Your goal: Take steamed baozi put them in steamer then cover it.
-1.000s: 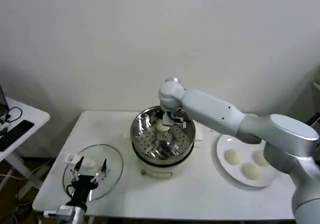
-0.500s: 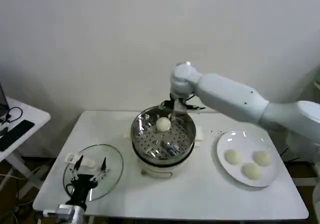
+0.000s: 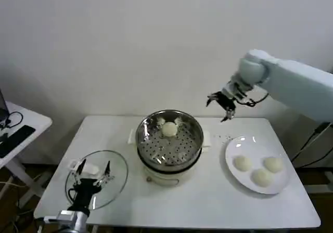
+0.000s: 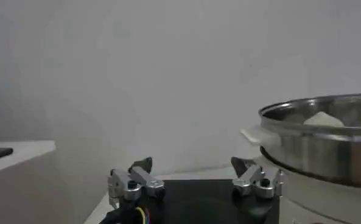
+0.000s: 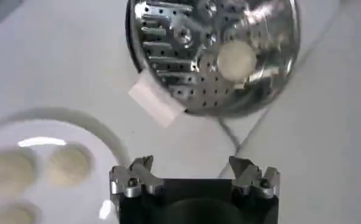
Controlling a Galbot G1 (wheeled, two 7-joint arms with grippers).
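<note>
Head view: a white table (image 3: 208,202) is seen against a plain white wall (image 3: 104,35), with the steamer (image 3: 169,142) at its middle holding one steamed baozi (image 3: 169,129) and three more lying on a white plate (image 3: 234,149). The right gripper (image 3: 222,104) is held spread and empty above the table between steamer and plate, while the left gripper (image 3: 92,173) is parked, fingers apart, over a glass lid (image 3: 118,166). No readable writing is found.

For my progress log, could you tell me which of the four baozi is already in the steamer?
The lone baozi on the steamer's perforated tray; the other three lie on the white plate.

1 baozi (image 3: 169,129) in open steamer (image 3: 169,157), 3 baozi (image 3: 258,169) on plate (image 3: 233,151).
</note>
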